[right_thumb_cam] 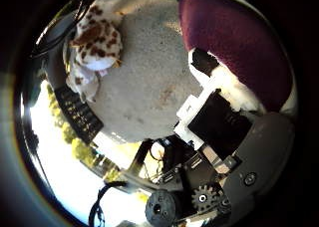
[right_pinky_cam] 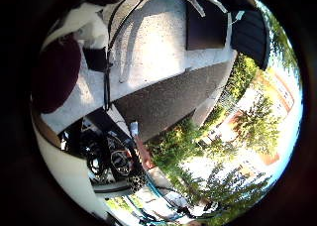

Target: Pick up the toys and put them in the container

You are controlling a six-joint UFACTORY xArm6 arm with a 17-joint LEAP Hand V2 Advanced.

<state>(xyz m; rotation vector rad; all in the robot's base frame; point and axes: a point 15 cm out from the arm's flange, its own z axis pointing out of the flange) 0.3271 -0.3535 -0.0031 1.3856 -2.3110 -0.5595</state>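
Observation:
In the right thumb side palm view a white plush toy with brown spots lies on pale speckled paving. A large maroon soft thing with a pale fluffy edge is right up against my hand, away from the toy; I cannot tell whether it is the container. My hand shows as white, black and geared parts beside the maroon thing, above the paving and away from the plush toy. In the right little finger side palm view the maroon thing shows beside the hand's body.
In the right little finger side palm view the pale paving meets a dark mat or strip. A black boxy object stands at the paving's far side. Green bushes and a yard lie beyond.

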